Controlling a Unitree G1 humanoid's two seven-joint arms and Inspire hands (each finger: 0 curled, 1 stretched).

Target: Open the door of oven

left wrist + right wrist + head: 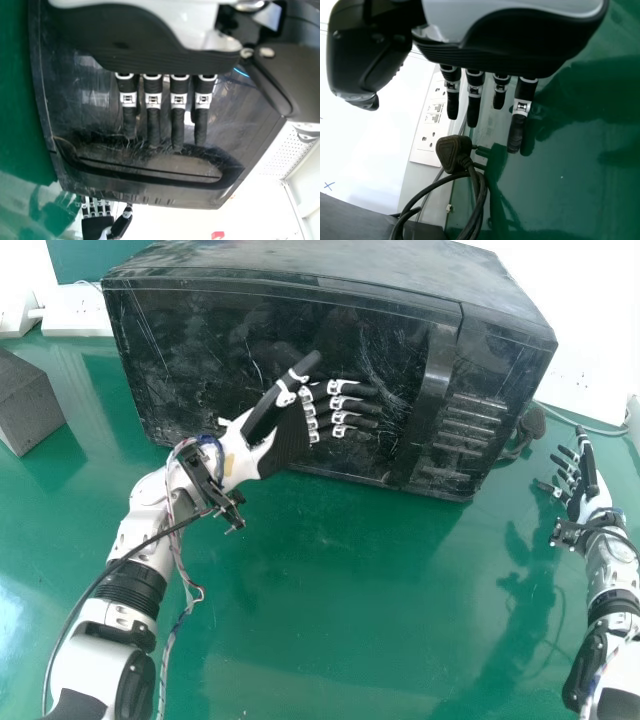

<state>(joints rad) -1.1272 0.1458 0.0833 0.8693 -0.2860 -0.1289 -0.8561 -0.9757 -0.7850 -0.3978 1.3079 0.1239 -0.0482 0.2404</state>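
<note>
My left hand [290,435] is in front of the black oven's door [240,340], its straight fingers pointing toward the vertical handle [428,390] at the door's right side; the fingertips are a little left of it. In the left wrist view the left hand [150,55] has its fingers extended over the door, tips near the handle recess [150,162]; contact cannot be told. My right hand [588,480] is at the right, beyond the oven's right side, with relaxed fingers. The right wrist view has this right hand [495,60] above the green table.
A black plug [454,152] with its cable lies on the green table [350,590] by the oven's right side, near a white wall socket panel [431,120]. At the far left stands a dark grey box [25,405].
</note>
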